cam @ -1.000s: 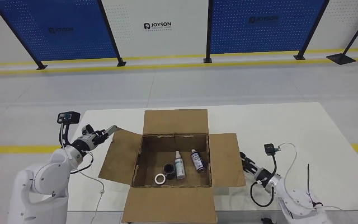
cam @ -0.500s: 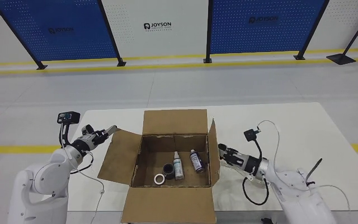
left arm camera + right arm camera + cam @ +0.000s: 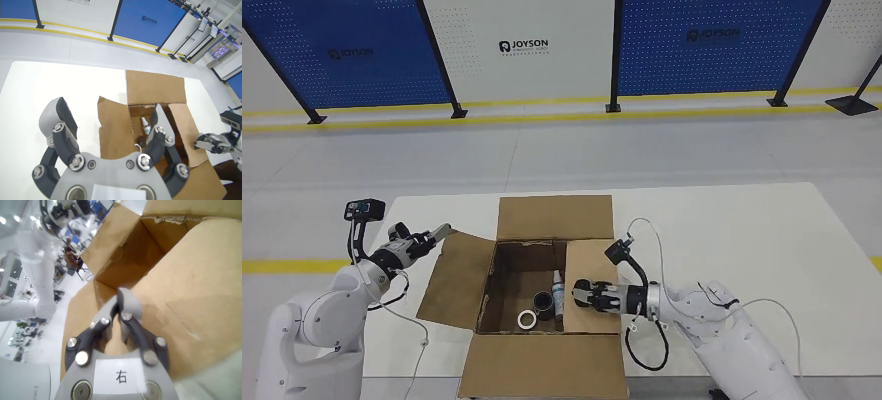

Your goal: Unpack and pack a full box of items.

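Open box [image 3: 556,215] sits mid counter [image 3: 742,230], w/ far, near & L flaps splayed outward. On its floor: spray bottle [image 3: 145,126] lying w/ long axis near-to-far, black roll [image 3: 543,300] just beside it, white roll [image 3: 528,319] closer to the front wall.

R flap [image 3: 590,262] is tipped in over the box's R half, about flat, level w/ the rim. Its hinge line runs near-to-far. R pincer [image 3: 119,300] is pinched tight, nothing visible betw. the tips, and sits at the flap's outer face. The flap thus lies straight ahead of it, toward box centre. Judgement: step in hand is folding that flap shut, so the push should go inward & down.

L flap [image 3: 455,280] lies just ahead of L pincer [image 3: 108,105], which hangs spread wide & empty over the counter off the box's L side. L arm is plainly the nearer one for that flap.

Hidden: anything under the R flap. Actual tip-to-card contact is hard to confirm.
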`<state>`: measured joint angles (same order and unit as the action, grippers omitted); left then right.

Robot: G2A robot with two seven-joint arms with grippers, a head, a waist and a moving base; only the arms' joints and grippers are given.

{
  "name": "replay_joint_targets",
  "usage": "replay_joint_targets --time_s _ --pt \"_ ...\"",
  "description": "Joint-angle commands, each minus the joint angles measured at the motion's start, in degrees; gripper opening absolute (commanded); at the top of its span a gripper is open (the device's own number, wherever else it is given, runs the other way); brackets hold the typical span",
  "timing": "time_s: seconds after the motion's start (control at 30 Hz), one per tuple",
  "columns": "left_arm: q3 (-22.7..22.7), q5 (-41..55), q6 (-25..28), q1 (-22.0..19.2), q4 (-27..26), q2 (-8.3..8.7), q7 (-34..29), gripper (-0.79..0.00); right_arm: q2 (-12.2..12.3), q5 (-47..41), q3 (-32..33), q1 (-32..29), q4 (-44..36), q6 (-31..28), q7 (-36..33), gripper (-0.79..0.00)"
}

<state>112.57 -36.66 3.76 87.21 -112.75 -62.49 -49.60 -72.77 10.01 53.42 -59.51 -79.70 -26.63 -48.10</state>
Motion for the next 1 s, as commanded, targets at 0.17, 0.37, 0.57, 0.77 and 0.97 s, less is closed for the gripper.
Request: replay_joint_targets --time_s 0.17,0.37,0.57,0.77,0.97 --pt "0.0 0.0 0.0 0.0 0.0 0.00 0.0 0.000 -0.5 -0.9 -1.5 1.9 1.7 -0.2 0.6 -0.785" --pt "0.5 -0.9 0.9 0.7 0.9 0.08 1.7 0.000 -0.2 -1.9 0.3 1.5 0.7 -1.4 3.9 -0.785" --pt "4.0 -9.4 9.0 3.3 5.2 0.92 5.1 0.000 0.7 -2.5 4.9 -1.1 -1.8 -1.3 8.3 -0.785" --pt "6.4 -17.5 14.6 5.2 11.7 1.59 9.9 0.000 1.9 -2.3 9.9 -4.3 -4.3 -0.1 11.2 -0.785" --pt "5.2 -22.0 16.7 6.2 16.8 1.88 12.1 0.000 2.6 -3.9 13.2 -7.9 -6.1 1.1 13.3 -0.785"
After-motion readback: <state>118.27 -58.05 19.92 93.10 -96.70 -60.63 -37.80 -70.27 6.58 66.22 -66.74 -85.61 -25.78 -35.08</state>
